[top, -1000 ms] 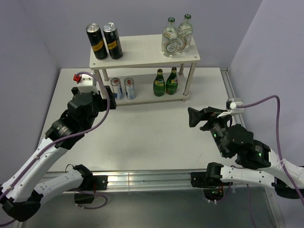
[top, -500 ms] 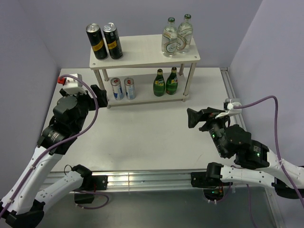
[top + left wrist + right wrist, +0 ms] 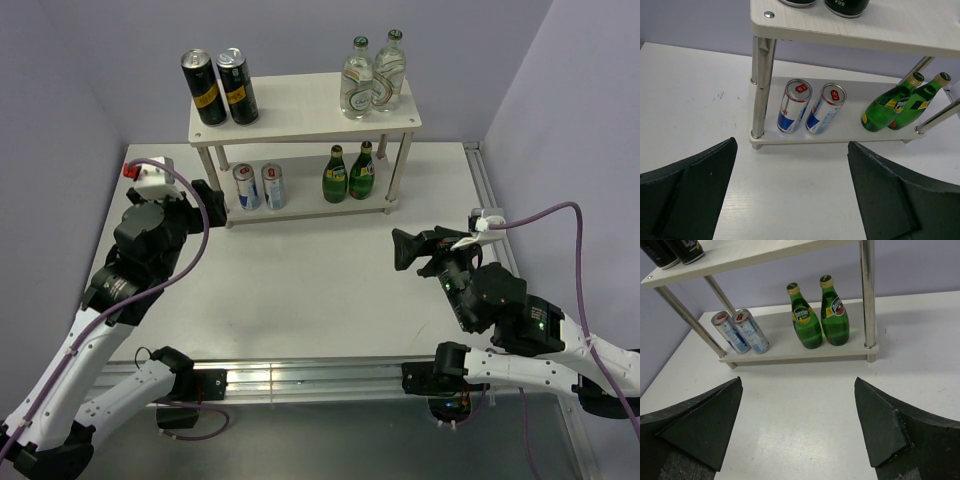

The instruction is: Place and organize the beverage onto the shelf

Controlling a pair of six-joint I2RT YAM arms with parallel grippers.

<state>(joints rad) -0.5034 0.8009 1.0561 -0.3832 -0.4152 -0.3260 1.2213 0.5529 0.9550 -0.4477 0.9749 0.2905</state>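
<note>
Jaws on both arms stand wide apart, holding nothing. The left gripper point(image 3: 791, 145) hovers at about 9 o'clock on the table point(image 3: 300, 290), close to the left legs of the shelf point(image 3: 300, 120) and facing its lower board. The right gripper point(image 3: 798, 382) hangs at about 3 o'clock, well apart from the shelf. The shelf stands at the table's 12 o'clock edge. On its lower board, two silver cans point(image 3: 259, 186) with red tops stand side by side toward 9 o'clock, and two green bottles point(image 3: 348, 173) stand together toward 3 o'clock. On the upper board, two clear bottles point(image 3: 372, 75) stand at the 3 o'clock end and two black cans point(image 3: 219, 87) at the 9 o'clock end.
</note>
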